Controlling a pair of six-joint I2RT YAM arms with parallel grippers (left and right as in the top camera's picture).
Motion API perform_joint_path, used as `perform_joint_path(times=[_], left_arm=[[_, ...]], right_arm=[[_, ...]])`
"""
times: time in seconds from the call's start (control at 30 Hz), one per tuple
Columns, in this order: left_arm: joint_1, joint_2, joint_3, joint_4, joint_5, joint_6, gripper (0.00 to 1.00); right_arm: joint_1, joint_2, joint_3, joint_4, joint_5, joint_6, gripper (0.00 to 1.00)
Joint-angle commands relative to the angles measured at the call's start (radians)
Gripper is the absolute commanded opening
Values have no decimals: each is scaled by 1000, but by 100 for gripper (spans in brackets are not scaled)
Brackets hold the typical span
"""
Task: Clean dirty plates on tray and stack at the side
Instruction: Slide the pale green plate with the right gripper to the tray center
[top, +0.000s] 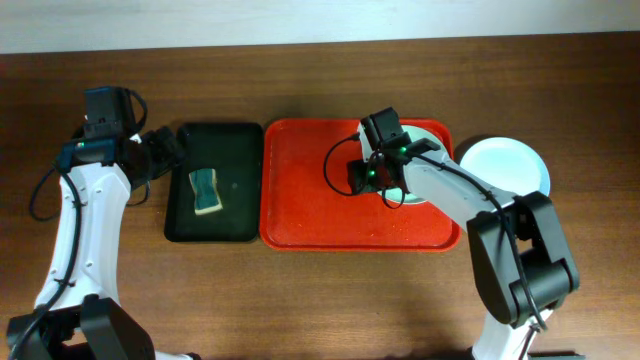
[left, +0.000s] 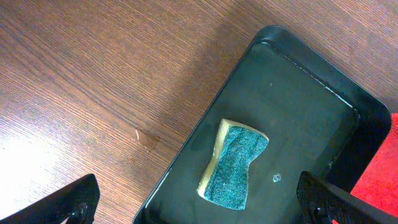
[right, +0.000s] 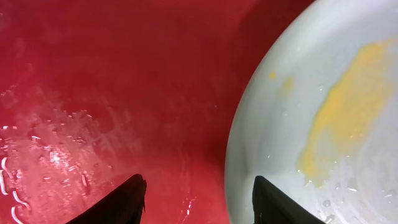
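Pale round plate (right: 323, 124), yellow-smeared, is lying at the right end of the red plastic tray (right: 93, 74), its rim sitting between the spread jaws of the right gripper (right: 202, 202) (left gripper (left: 198, 193) gaping too). It is stiff, wet and probably slippery, so pinch the rim.

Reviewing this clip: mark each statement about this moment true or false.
1. The sponge lies in the black tray. True.
2. The left pincer is shut on the sponge. False: it is open above the sponge and holds nothing.
3. The plate in the red tray carries a yellow smear. True; this smeared plate shows in the right wrist view.
4. All plates are on the red tray. False: a pale plate sits on the table just right of that tray.
5. The right pincer is over the black tray. False: it is open over the red tray, at the smeared plate's edge.
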Motion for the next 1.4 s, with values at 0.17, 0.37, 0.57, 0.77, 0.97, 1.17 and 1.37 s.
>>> perform_joint_path(times=[0.17,0.37,0.57,0.77,0.97,1.17,1.37], left_arm=[[0,-12,1,-1,4,-9,99],[0,-12,1,-1,4,-9,99],[0,-12,1,-1,4,-9,99],[0,-12,1,-1,4,-9,99],[0,-12,1,-1,4,-9,99],[0,-12,1,-1,4,-9,99],[0,-12,1,-1,4,-9,99]], right_arm=[[6,8,14,3,-89,6,56],[53,8,14,10,-196,7,57],[173,8,14,95,-195,10,67],[221,3,18,166,-195,20,68],[122,-86,77,16,-195,31,73],[-55,-146,82,-159,-194,26,100],[-162,-145,79,-281,-29,5,22]])
